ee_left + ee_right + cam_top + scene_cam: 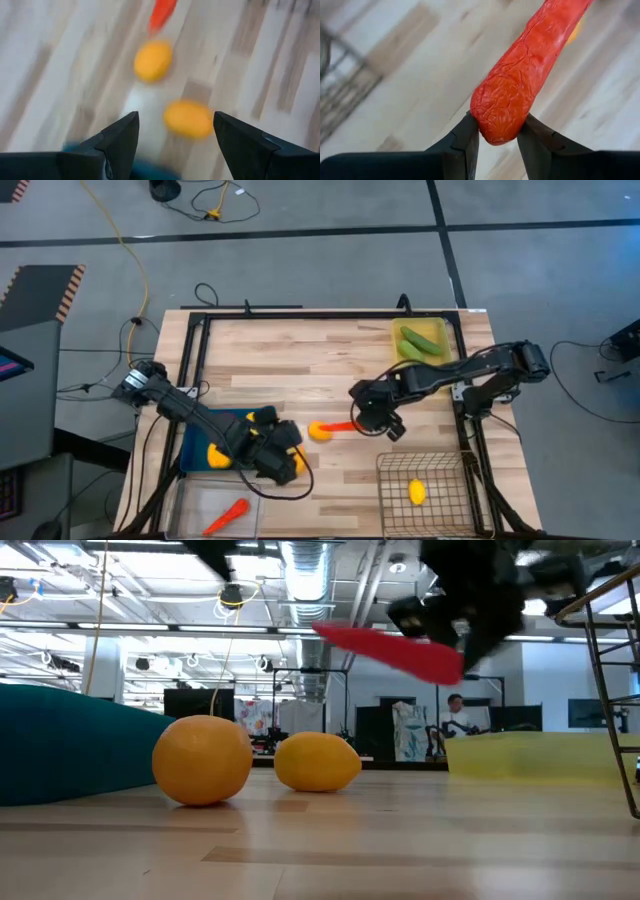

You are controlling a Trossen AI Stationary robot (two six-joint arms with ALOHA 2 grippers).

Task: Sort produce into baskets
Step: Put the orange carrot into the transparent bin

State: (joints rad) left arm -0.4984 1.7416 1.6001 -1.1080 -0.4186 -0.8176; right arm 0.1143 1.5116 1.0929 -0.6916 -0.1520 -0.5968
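Your right gripper (497, 137) has its fingers clamped on the thick end of a red-orange carrot (530, 65), held in the air above the middle of the worktop (300, 360). Below it, an orange and a lemon lie on the wood by the blue tray (197, 442). Your left gripper (172, 132) hovers over them, fingers wide and empty

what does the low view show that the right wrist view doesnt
Only the low view: an orange and a lemon on the table, the blue tray, the yellow tray, and a person in the room behind.
Both: the right gripper holding the carrot above the table, and the wire basket.
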